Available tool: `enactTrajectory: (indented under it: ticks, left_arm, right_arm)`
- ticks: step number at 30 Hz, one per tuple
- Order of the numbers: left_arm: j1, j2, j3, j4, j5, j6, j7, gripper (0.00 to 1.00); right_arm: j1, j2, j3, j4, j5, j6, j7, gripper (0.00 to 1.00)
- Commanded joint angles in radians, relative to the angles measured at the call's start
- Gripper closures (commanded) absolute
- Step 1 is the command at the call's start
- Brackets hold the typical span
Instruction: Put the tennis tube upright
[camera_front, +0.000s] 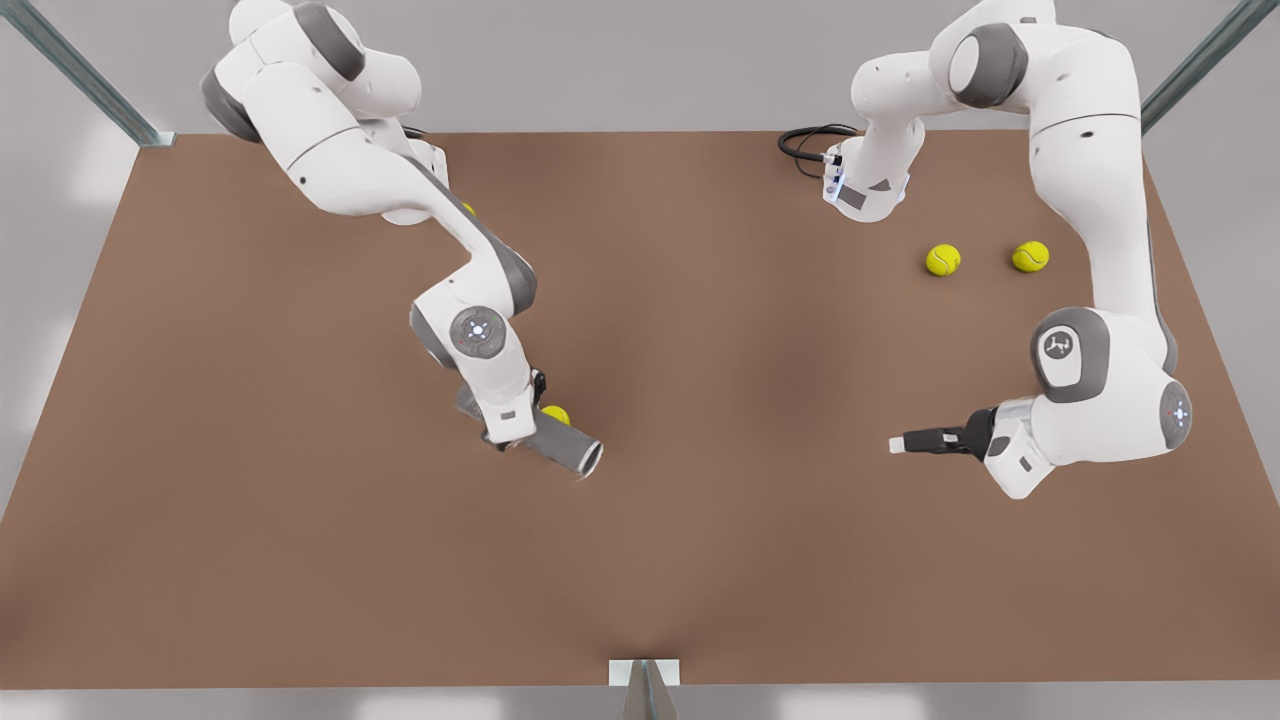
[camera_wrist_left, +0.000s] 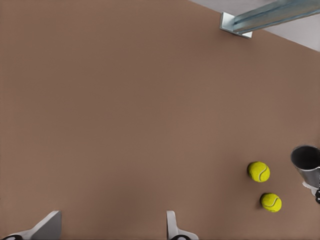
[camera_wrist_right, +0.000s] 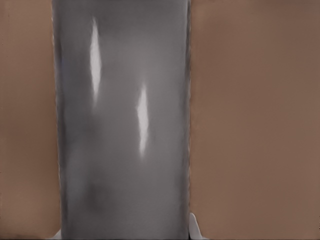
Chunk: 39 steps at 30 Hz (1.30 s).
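The tennis tube (camera_front: 568, 448) is held on its side above the counter (camera_front: 700, 560), around 8 o'clock from the middle in the front view. The right end effector (camera_wrist_right: 125, 231) is clamped around its body, and there's a tennis ball (camera_front: 556, 413) just beside it at its 2 o'clock. The left end effector (camera_front: 900, 443) waits over at 4 o'clock with its fingers (camera_wrist_left: 49, 225) spread wide, holding nothing.

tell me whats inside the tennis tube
The tennis tube shows dark wall at its mouth; deeper in is hidden. Right gripper grips its middle; left gripper waits open at the front view's right.
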Motion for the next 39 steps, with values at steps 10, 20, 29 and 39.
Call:
enactTrajectory:
  ticks: [10,20,29,39]
  left_arm:
    - [0.005,-0.003,0.000,0.000,-0.009,-0.015,0.000,0.01]
    - [0.006,0.003,-0.002,0.000,-0.010,-0.026,0.000,0.01]
    - [0.038,-0.006,-0.003,0.000,-0.009,-0.051,-0.003,0.01]
    - [0.023,0.018,-0.075,-0.034,-0.271,-0.069,-0.031,0.00]
  right_arm:
    - [0.360,0.221,-0.160,0.311,-0.063,0.012,-0.195,0.25]
    - [0.495,0.376,-0.233,0.485,-0.086,0.034,-0.237,0.25]
    - [0.562,0.422,-0.296,0.510,-0.083,0.083,-0.223,0.22]
    - [0.492,0.249,-0.295,0.434,0.056,0.017,-0.186,0.00]
